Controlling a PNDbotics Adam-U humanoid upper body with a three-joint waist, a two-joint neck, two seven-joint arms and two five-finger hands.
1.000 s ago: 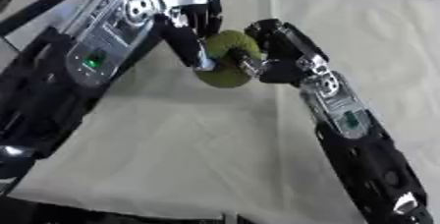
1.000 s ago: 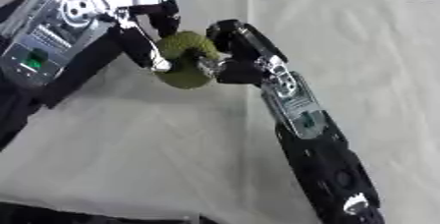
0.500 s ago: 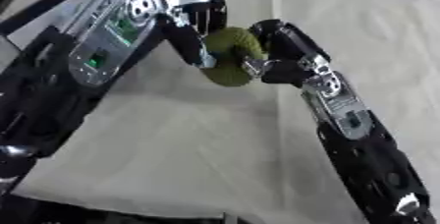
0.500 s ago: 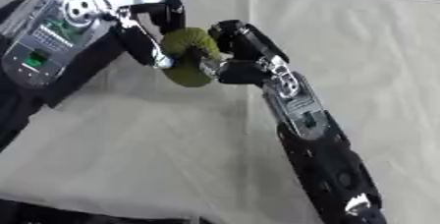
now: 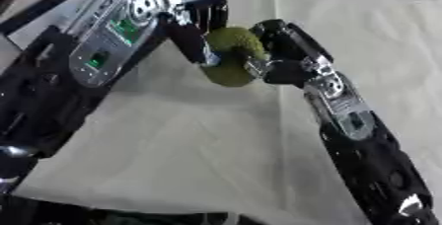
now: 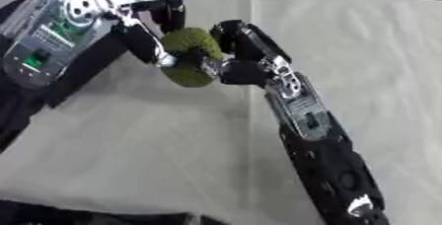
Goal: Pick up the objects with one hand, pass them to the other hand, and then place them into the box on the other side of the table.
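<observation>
Above cloth [image 5: 199, 135], green object [image 5: 229, 56] between hands.

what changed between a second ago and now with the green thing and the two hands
Very little. The green object stays held between the left hand and the right hand above the white cloth, both hands touching it as before. The pair has drifted slightly up and toward the far edge of the picture, which may be camera tilt. Neither hand has let go.

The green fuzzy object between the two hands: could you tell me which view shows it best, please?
The left eye view: the green fuzzy object sits nearer centre, between left robot hand and right robot hand. The right eye view shows it equally covered, further left.
</observation>
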